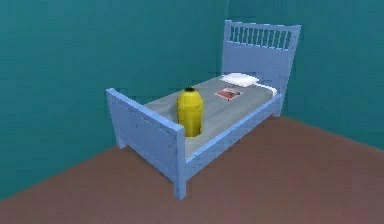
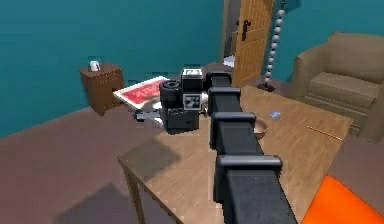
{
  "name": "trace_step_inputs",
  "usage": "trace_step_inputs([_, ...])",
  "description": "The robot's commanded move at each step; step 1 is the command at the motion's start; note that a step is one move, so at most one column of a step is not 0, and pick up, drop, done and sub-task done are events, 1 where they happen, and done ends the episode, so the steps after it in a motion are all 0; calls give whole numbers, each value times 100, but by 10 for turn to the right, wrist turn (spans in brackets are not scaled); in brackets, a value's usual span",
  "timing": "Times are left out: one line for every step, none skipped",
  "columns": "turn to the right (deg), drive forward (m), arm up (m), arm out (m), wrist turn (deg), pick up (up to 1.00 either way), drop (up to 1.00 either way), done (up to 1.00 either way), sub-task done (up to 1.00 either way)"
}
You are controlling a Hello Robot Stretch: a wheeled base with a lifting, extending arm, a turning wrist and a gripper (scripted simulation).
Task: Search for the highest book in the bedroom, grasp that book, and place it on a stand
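Fingers [image 2: 150, 116] hold a flat, red-and-white rectangular book [image 2: 138, 92].

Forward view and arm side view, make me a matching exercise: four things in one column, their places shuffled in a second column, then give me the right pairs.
Things:
1. pillow
2. yellow container
3. armchair
4. small wooden stand

Places:
A. arm side view's left
B. on the bed, at the headboard end
C. arm side view's right
D. on the bed, near the footboard

Pairs: 1-B, 2-D, 3-C, 4-A.
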Motion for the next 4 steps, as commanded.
trace_step_inputs([0, 0, 0, 0, -450, 0, 0, 0, 0])
trace_step_inputs([0, 0, 0, 0, -450, 0, 0, 0, 0])
trace_step_inputs([0, 0, 0, 0, -180, 0, 0, 0, 0])
trace_step_inputs([0, 0, 0, -22, 0, 0, 0, 0, 0])
